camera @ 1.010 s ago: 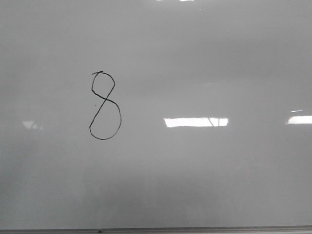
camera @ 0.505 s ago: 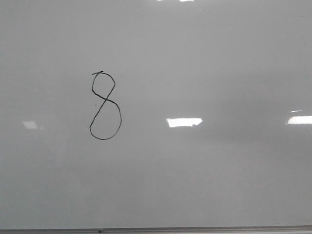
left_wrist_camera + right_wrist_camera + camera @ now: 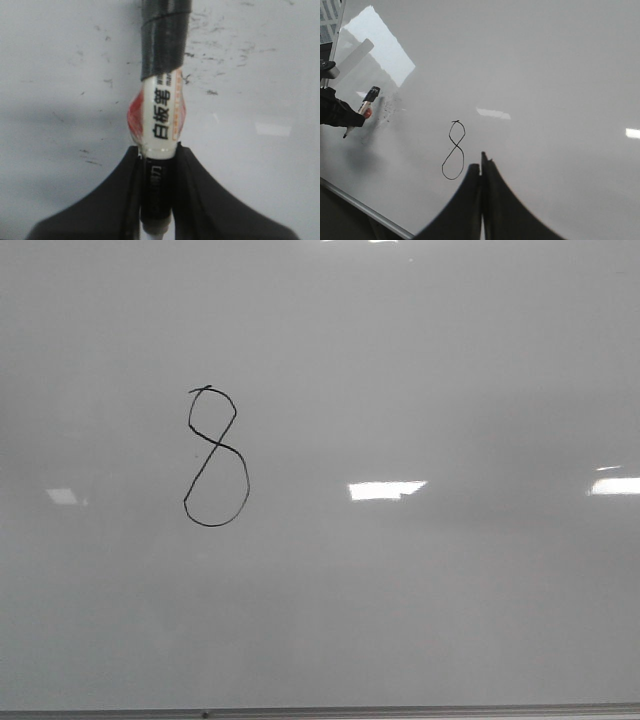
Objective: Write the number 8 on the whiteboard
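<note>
A thin black number 8 is drawn left of centre on the glossy grey-white whiteboard; it also shows in the right wrist view. No gripper shows in the front view. My left gripper is shut on a whiteboard marker, white-labelled with black tape on its far part, held over the board surface. From the right wrist view the left gripper and marker are off to the side of the 8, apart from it. My right gripper is shut and empty, held back from the board.
Smudgy black marks dot the board around the marker. The board's thin metal bottom edge runs along the front; it also shows in the right wrist view. Bright light reflections lie on the board.
The 8 is unchanged. The bright reflection in the middle of the board has shrunk and shifted slightly, and the thin dark lines across it are gone.
</note>
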### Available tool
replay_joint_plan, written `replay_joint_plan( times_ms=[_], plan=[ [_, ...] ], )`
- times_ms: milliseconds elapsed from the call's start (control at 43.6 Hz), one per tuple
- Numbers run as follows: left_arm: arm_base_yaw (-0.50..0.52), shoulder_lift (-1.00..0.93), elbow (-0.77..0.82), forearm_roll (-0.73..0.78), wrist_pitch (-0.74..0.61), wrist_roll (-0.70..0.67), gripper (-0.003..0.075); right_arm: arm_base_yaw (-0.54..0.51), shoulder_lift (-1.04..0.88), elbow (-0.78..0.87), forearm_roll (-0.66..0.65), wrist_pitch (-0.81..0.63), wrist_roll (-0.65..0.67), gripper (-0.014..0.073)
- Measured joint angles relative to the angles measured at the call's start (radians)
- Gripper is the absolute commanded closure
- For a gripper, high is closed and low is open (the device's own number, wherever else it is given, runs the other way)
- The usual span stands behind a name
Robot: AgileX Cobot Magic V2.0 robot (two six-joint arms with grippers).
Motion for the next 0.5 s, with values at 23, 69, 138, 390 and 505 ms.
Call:
replay_joint_plan(
  times_ms=[23,69,138,390,505],
  plan=[
    [0.0,0.008,0.0,-0.002,-0.016,0.0,0.0741,0.0,0.0,0.003,0.0,-0.002,0.0,0.0661],
    [0.0,0.026,-0.002,-0.002,-0.052,0.0,0.0741,0.0,0.0,0.007,0.0,-0.004,0.0,0.0661],
    [0.0,0.049,-0.002,-0.002,-0.103,0.0,0.0741,0.0,0.0,0.009,0.0,-0.008,0.0,0.0661],
    [0.0,0.123,-0.005,-0.006,-0.216,0.0,0.074,0.0,0.0,0.011,0.0,-0.011,0.0,0.0661],
    [0.0,0.142,-0.005,-0.006,-0.231,0.0,0.0689,0.0,0.0,0.011,0.0,-0.012,0.0,0.0661]
  ],
)
